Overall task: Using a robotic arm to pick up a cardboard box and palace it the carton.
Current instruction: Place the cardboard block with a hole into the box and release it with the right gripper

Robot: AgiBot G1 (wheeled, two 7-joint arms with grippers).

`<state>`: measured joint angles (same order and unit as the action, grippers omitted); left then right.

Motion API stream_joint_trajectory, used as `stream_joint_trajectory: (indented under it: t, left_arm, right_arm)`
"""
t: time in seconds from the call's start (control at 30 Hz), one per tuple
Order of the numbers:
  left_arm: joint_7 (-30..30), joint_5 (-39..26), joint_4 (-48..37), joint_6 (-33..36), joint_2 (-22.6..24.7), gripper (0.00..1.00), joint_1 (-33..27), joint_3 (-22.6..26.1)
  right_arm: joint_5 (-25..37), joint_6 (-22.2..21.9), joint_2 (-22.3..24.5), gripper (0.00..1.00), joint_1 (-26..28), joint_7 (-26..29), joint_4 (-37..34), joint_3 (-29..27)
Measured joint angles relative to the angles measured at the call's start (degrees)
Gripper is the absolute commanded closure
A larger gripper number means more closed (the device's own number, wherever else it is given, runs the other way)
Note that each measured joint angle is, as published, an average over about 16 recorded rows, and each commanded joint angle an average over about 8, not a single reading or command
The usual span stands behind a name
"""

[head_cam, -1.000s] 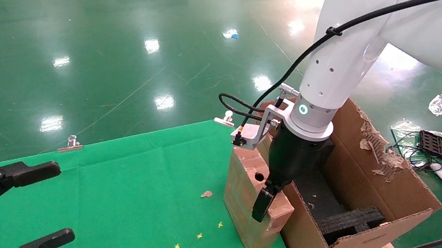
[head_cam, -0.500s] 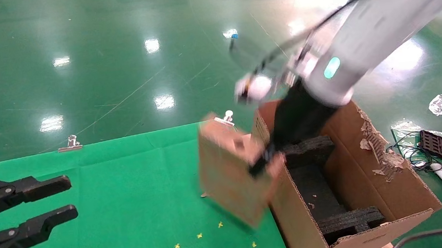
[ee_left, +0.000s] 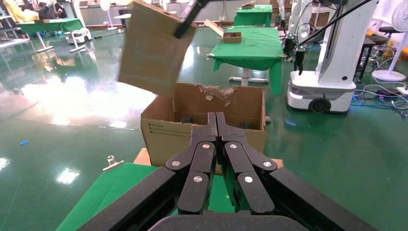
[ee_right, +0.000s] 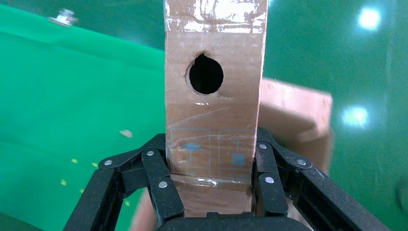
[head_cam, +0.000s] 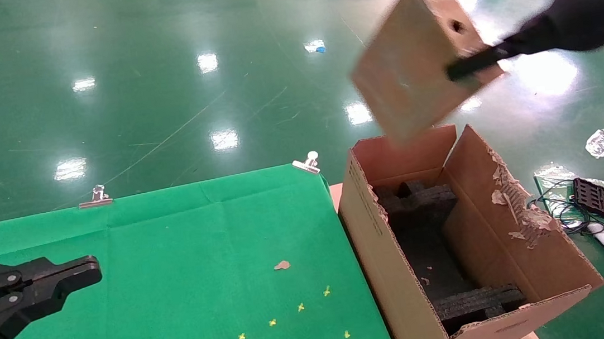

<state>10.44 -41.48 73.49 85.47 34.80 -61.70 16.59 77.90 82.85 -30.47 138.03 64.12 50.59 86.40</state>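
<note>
The box is held aloft at 12 o'clock of the open carton, clamped across its narrow sides by the right gripper. It should be levelled and lowered between the foam blocks before release. The left gripper, fingers together, is parked over the cloth.

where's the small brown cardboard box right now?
In the head view the small, thin brown cardboard box is in the air at upper right, clamped in the right gripper, tilted above the far end of the large open corrugated carton.
</note>
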Motion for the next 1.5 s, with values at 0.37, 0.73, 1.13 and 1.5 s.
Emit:
stream_joint_trajectory:
  t: [0.37,0.73,1.13,1.5]
  left_arm:
    - [-0.02,0.03,0.0,-0.02,-0.02,0.0,-0.01,0.04]
    - [-0.04,0.05,0.0,-0.03,-0.03,0.0,-0.02,0.08]
    - [-0.06,0.08,0.0,-0.05,-0.05,0.0,-0.03,0.12]
    - [-0.08,0.11,0.0,-0.07,-0.07,0.0,-0.03,0.16]
  right_arm:
    - [4.74,1.91,3.82,1.0,-2.99,1.87,-4.71,3.66]
    - [5.81,-0.09,2.03,1.0,-10.7,2.47,-10.75,6.89]
    - [5.57,-3.36,-1.21,1.0,-17.74,2.65,-17.03,8.62]
    - [4.84,-6.97,-4.75,1.0,-24.07,1.99,-22.67,9.39]
